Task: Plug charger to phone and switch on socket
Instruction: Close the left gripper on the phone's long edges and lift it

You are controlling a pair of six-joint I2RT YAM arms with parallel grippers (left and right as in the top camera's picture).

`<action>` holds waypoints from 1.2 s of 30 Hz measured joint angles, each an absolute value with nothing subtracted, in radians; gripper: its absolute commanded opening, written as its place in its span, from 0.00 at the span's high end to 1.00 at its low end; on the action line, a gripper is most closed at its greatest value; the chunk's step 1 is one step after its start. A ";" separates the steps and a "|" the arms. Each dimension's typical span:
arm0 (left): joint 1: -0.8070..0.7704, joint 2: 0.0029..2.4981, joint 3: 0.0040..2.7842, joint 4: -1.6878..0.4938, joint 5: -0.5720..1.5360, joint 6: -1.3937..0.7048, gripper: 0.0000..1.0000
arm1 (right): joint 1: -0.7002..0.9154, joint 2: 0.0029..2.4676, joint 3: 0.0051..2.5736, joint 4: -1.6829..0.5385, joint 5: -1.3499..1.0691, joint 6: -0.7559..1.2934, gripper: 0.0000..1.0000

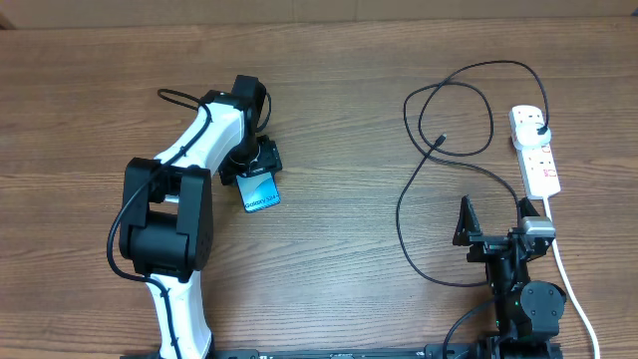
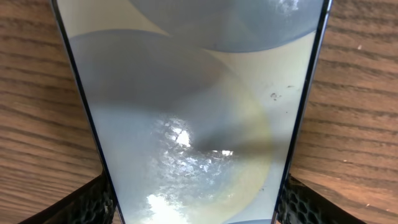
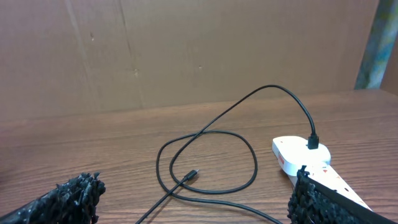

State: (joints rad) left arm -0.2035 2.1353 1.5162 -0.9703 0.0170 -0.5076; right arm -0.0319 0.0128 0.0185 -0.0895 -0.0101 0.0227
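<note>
The phone [image 1: 261, 191] lies on the table left of centre, its blue screen with "Galaxy" text facing up. My left gripper [image 1: 253, 162] is shut on the phone's far end. In the left wrist view the phone [image 2: 193, 112] fills the frame, with a finger against each long edge. The charger cable [image 1: 404, 214] loops over the right half of the table. Its connector tip [image 1: 440, 139] lies free, and its plug [image 1: 539, 128] sits in the white socket strip [image 1: 538, 165]. My right gripper [image 1: 493, 221] is open and empty, near the table's front edge. Ahead of it are the tip [image 3: 191, 175] and the strip [image 3: 292, 152].
The strip's thick white cord [image 1: 570, 279] runs along the right side past my right arm to the front edge. A brown cardboard wall [image 3: 186, 50] stands behind the table. Bare wood lies between the phone and the cable loops.
</note>
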 measured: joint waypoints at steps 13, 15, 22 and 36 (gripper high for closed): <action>-0.202 2.134 1.520 -0.981 0.041 -0.455 0.31 | -0.032 0.013 0.019 -0.090 -0.010 0.022 0.00; -0.202 2.134 1.525 -0.991 0.043 -0.441 0.32 | -0.032 0.013 0.019 -0.090 -0.011 0.022 0.00; -0.202 2.161 1.567 -1.095 0.096 -0.410 0.36 | -0.032 0.013 0.019 -0.089 -0.010 0.022 0.00; -0.202 2.195 1.625 -1.202 0.189 -0.339 0.36 | -0.032 0.013 0.019 -0.089 -0.010 0.022 0.00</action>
